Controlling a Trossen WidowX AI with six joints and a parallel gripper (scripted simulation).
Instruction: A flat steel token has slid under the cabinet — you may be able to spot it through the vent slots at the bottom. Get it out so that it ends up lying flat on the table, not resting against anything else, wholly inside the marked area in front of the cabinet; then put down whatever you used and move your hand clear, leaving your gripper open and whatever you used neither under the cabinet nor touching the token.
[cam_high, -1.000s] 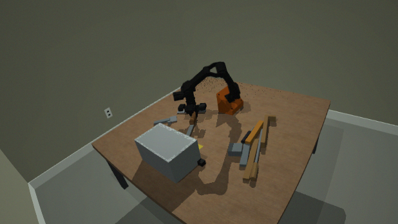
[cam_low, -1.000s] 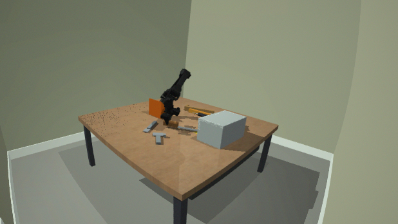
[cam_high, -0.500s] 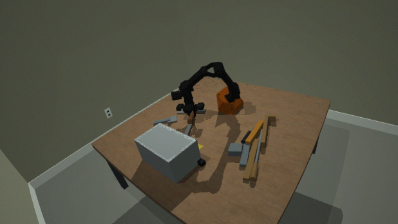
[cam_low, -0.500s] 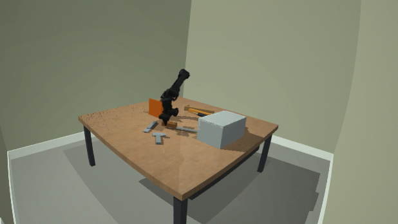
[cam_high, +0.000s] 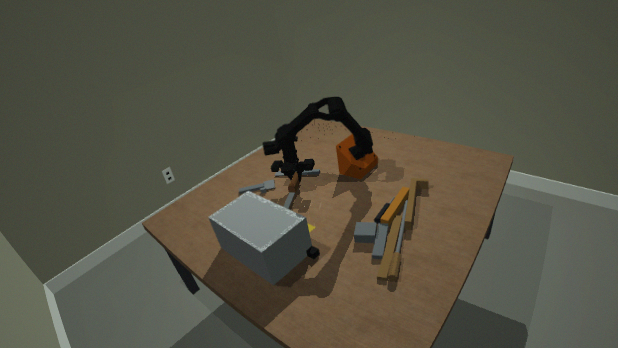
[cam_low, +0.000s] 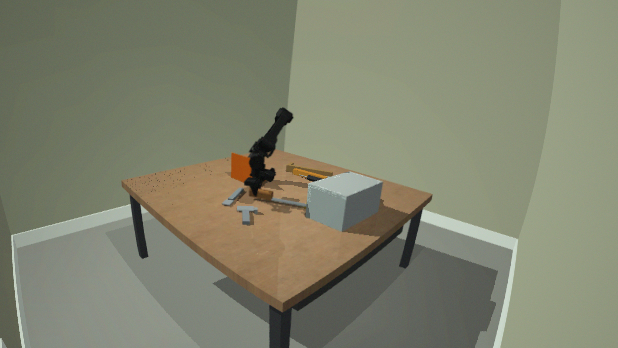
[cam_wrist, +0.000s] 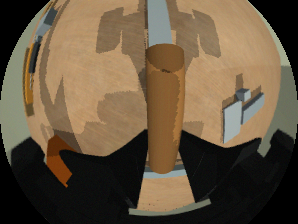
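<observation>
My gripper (cam_high: 295, 178) (cam_low: 255, 191) (cam_wrist: 161, 132) is shut on the brown handle (cam_high: 293, 184) (cam_low: 265, 195) (cam_wrist: 167, 100) of a tool, low over the table. The tool's flat grey shaft (cam_high: 289, 201) (cam_low: 287, 202) (cam_wrist: 159, 22) points at the grey box-shaped cabinet (cam_high: 257, 222) (cam_low: 327, 205) and reaches its near side. The shaft's far end is hidden by the cabinet or out of view, so I cannot tell whether it is underneath. A small yellow patch (cam_high: 311, 228) shows beside the cabinet. The steel token and the vent slots are not visible. The marked area cannot be made out clearly.
A black block (cam_high: 313, 252) stands at the cabinet's corner. A grey T-shaped piece (cam_high: 269, 185) (cam_low: 246, 215) (cam_wrist: 232, 121) and a grey bar (cam_high: 311, 173) (cam_low: 233, 196) lie near the gripper. Several wooden, orange and grey pieces lie across the table. The orange block (cam_high: 352, 162) (cam_low: 240, 167) is at the arm's base.
</observation>
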